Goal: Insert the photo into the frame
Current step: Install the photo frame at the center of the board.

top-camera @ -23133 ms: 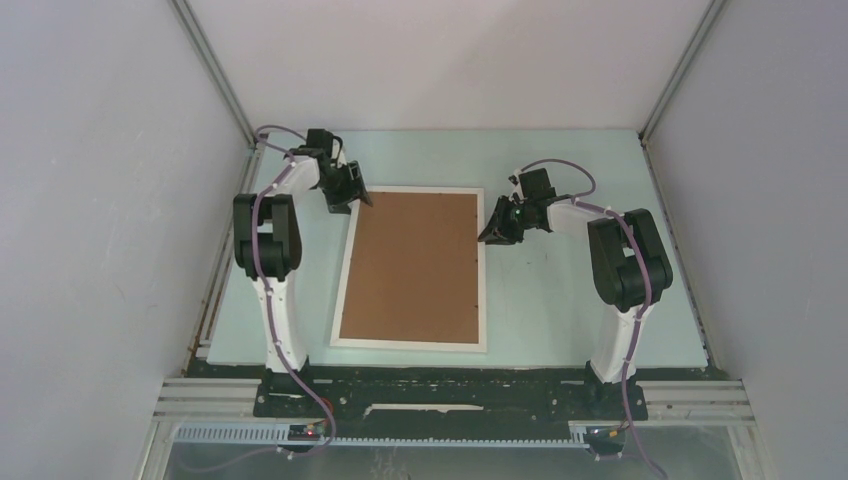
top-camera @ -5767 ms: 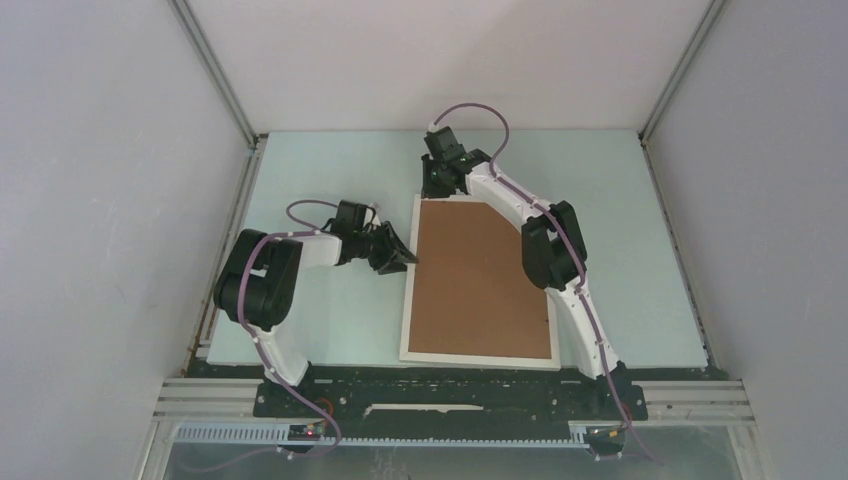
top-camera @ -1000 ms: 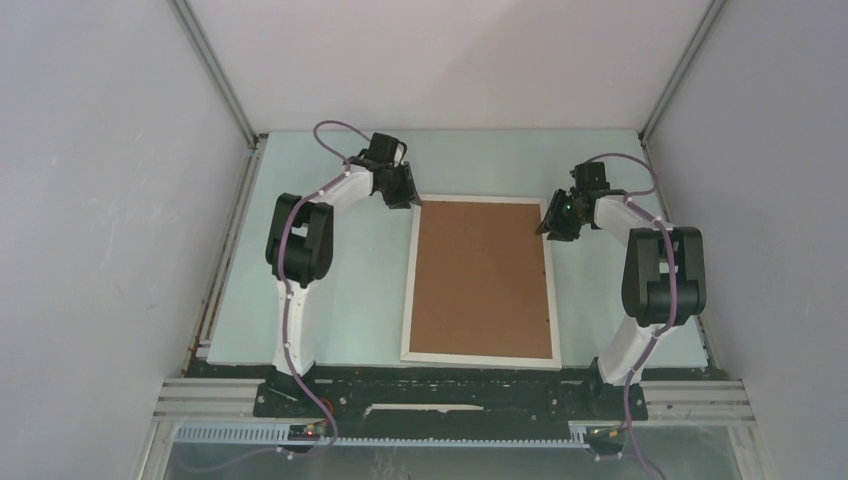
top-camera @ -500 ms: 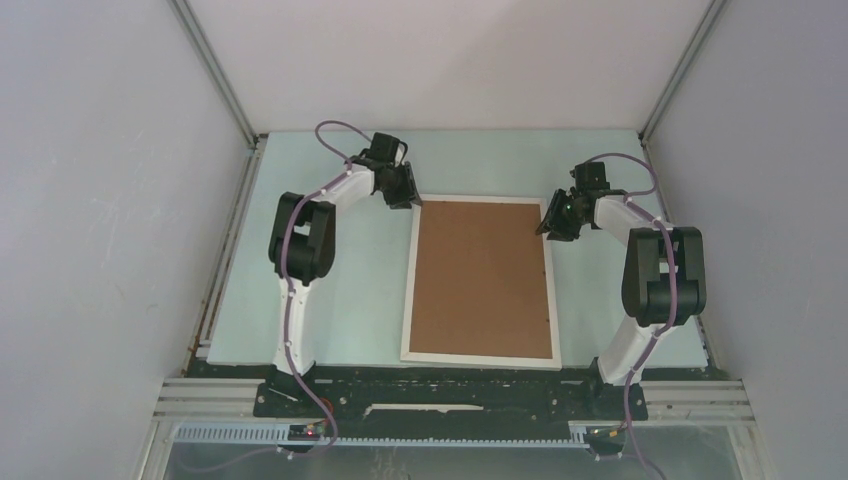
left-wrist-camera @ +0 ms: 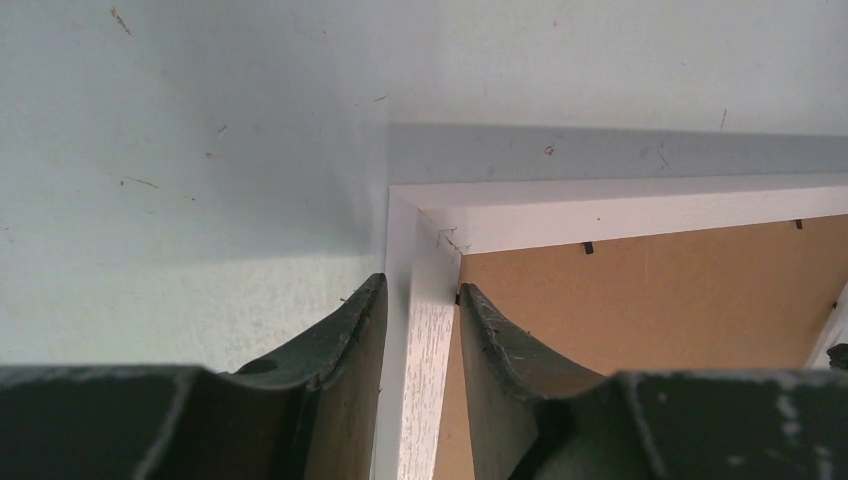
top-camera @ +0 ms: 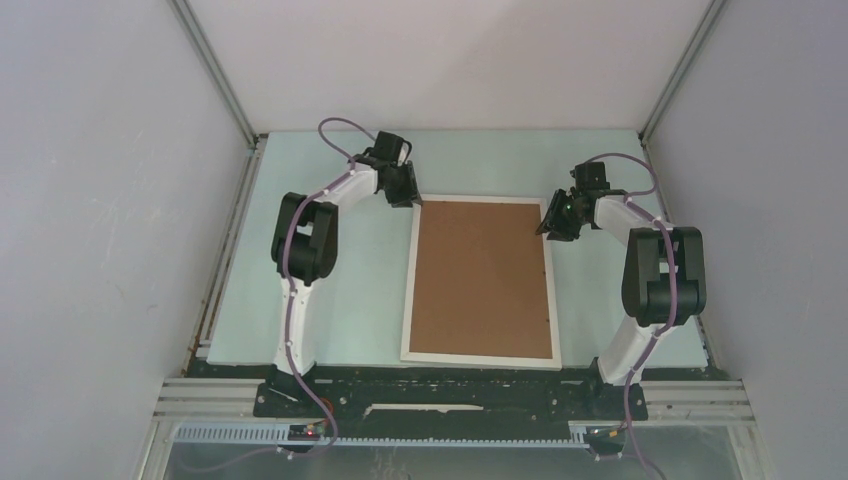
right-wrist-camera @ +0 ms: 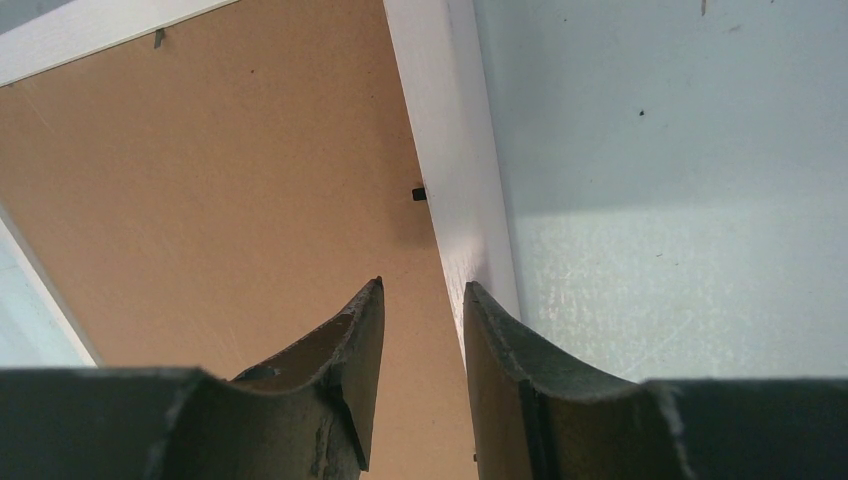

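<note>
The white frame point(top-camera: 480, 357) lies face down on the table with a brown backing board point(top-camera: 482, 278) filling it. The photo is out of view. My left gripper point(top-camera: 408, 198) is at the frame's far left corner. In the left wrist view its jaws point(left-wrist-camera: 422, 290) are partly open on either side of the left rim point(left-wrist-camera: 600, 212). My right gripper point(top-camera: 552, 226) is at the right rim near the far right corner. In the right wrist view it point(right-wrist-camera: 424, 288) is slightly open, one finger over the board point(right-wrist-camera: 220, 180) and one over the rim point(right-wrist-camera: 445, 120).
The pale green table point(top-camera: 330, 290) is walled in by grey panels on three sides. Small black tabs point(right-wrist-camera: 419, 193) hold the board along the frame's inner edge. Both arm bases stand at the near edge.
Over the last second the left arm has shifted slightly at the far left corner. The frame and the right arm have not moved. Earlier the frame was slid to the right.
</note>
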`<move>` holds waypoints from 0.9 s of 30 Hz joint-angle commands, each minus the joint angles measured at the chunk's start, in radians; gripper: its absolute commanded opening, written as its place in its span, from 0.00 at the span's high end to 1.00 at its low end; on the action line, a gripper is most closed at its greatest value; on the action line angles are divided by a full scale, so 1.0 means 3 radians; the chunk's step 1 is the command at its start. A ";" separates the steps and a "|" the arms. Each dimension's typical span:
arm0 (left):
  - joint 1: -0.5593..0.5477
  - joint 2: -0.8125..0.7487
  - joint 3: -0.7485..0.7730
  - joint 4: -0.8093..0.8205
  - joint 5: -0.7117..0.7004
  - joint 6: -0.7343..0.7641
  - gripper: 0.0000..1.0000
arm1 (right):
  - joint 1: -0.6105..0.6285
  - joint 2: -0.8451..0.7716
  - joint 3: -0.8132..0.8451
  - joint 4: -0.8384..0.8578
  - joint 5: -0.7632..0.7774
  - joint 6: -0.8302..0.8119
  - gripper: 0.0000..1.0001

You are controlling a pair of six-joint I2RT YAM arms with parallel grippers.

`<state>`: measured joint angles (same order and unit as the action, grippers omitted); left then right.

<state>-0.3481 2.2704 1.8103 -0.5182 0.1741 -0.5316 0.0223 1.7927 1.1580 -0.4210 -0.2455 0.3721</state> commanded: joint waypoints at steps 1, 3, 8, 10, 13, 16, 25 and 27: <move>-0.0135 0.0001 0.0024 -0.0353 -0.0143 0.0114 0.61 | 0.0022 0.0098 -0.0025 -0.0003 0.0031 -0.0033 0.57; -0.0155 0.0000 0.0030 -0.0451 -0.0206 0.0123 0.62 | 0.0025 0.0099 -0.0029 -0.0003 0.0033 -0.0028 0.57; -0.0232 0.0053 0.0065 -0.0632 -0.0357 0.0073 0.61 | 0.0035 0.0090 -0.0021 0.0001 0.0019 -0.0028 0.57; -0.0257 0.0111 0.0144 -0.0753 -0.0412 0.0054 0.61 | 0.0038 0.0078 -0.0027 -0.0002 0.0017 -0.0028 0.57; -0.0307 0.0160 0.0227 -0.0875 -0.0497 0.0016 0.61 | 0.0042 0.0061 -0.0026 -0.0003 0.0013 -0.0028 0.57; -0.0332 0.0258 0.0374 -0.1011 -0.0483 -0.0001 0.59 | 0.0039 0.0046 -0.0026 -0.0003 0.0006 -0.0028 0.57; -0.0274 0.0022 0.0498 -0.0700 -0.0300 0.0177 0.44 | 0.0064 0.0010 -0.0029 -0.0032 0.0002 -0.0042 0.57; -0.0254 -0.0173 0.0389 -0.0549 -0.0277 0.0235 0.38 | 0.0059 -0.0014 -0.0030 -0.0054 0.0024 -0.0050 0.56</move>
<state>-0.4259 2.3249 1.9625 -0.7464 0.0498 -0.5091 0.0288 1.7927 1.1580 -0.4187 -0.2459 0.3695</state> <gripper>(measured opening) 0.579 0.430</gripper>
